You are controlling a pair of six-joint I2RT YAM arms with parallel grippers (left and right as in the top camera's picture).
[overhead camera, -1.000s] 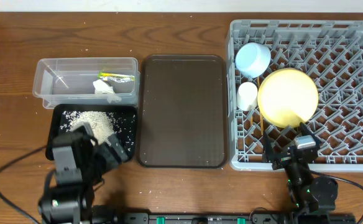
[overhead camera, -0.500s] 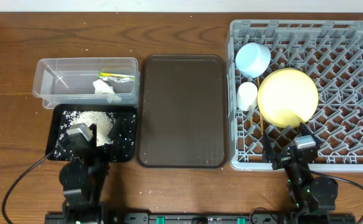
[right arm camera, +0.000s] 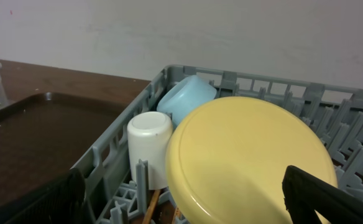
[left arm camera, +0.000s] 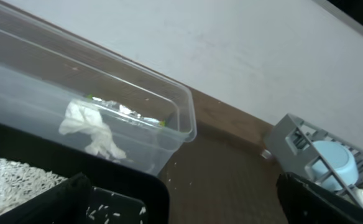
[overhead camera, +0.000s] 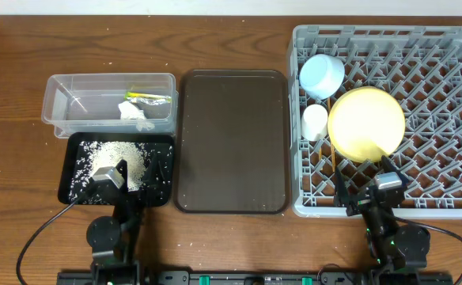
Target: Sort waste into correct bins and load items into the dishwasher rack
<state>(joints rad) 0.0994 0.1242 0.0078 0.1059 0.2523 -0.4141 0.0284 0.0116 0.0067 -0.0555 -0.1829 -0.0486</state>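
The dishwasher rack (overhead camera: 385, 32) holds the light blue bowl (overhead camera: 322, 75), white cup (overhead camera: 315, 121), yellow plate (overhead camera: 366, 124) and chopsticks (overhead camera: 335, 162). My right gripper (overhead camera: 365, 180) hovers open at the rack's near edge, with the plate (right arm camera: 250, 162) and cup (right arm camera: 149, 143) just ahead of it. The clear tub (overhead camera: 108, 77) holds the white tissue (overhead camera: 134, 113) and green-and-yellow wrapper (overhead camera: 148, 97). Rice scraps (overhead camera: 116, 154) lie in the black tray (overhead camera: 120, 138). Over the middle of that tray my left gripper (overhead camera: 128, 172) is open and empty, facing the tissue (left arm camera: 91, 130).
The big brown serving tray (overhead camera: 231, 141) lies between the bins and the rack with nothing on it. A few rice grains are scattered on the wooden table near its front edge (overhead camera: 195, 231). Both arm bases sit at the table's near edge.
The left arm has turned and moved slightly forward, so its gripper now sits over the middle of the black tray. The right arm has not moved.
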